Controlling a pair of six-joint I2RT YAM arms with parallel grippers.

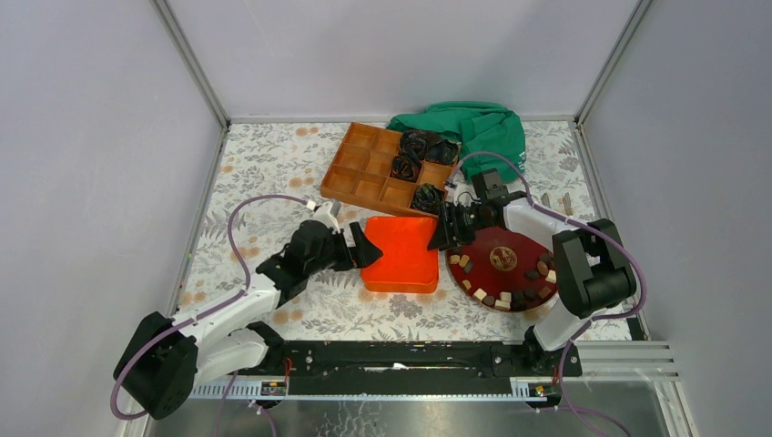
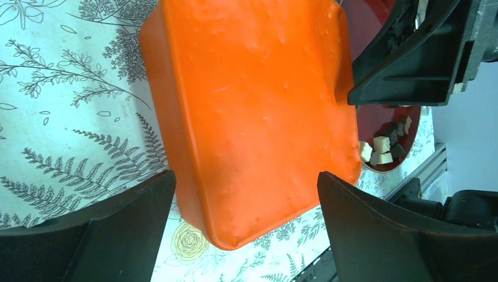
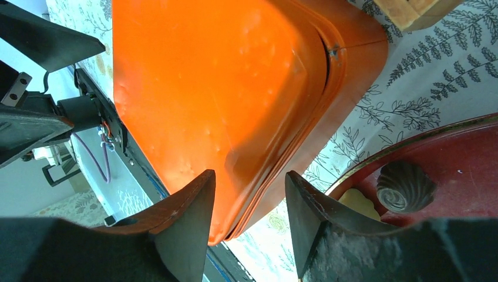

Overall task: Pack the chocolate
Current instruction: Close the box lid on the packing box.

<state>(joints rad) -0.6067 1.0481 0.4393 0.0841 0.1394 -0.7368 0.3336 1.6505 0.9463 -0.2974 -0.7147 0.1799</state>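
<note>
The chocolate [image 1: 502,299] lies as small dark, tan and cream pieces round the rim of a red round plate [image 1: 499,238]. Some pieces [image 2: 379,150] show at the right of the left wrist view. A cream piece [image 3: 358,202] and a dark shell-shaped one [image 3: 404,187] show in the right wrist view. A flat orange box [image 1: 401,253] lies left of the plate. My left gripper [image 1: 370,248] is open at the box's left side, its fingers wide on either side of the box [image 2: 252,106]. My right gripper [image 1: 443,228] is open astride the box's edge [image 3: 276,170] by a corner, gaps on both sides.
A brown compartment tray [image 1: 364,173] at the back holds black crinkled bundles [image 1: 421,146] in its right cells. A green cloth [image 1: 478,127] lies behind it. The black rail [image 1: 401,357] runs along the near table edge.
</note>
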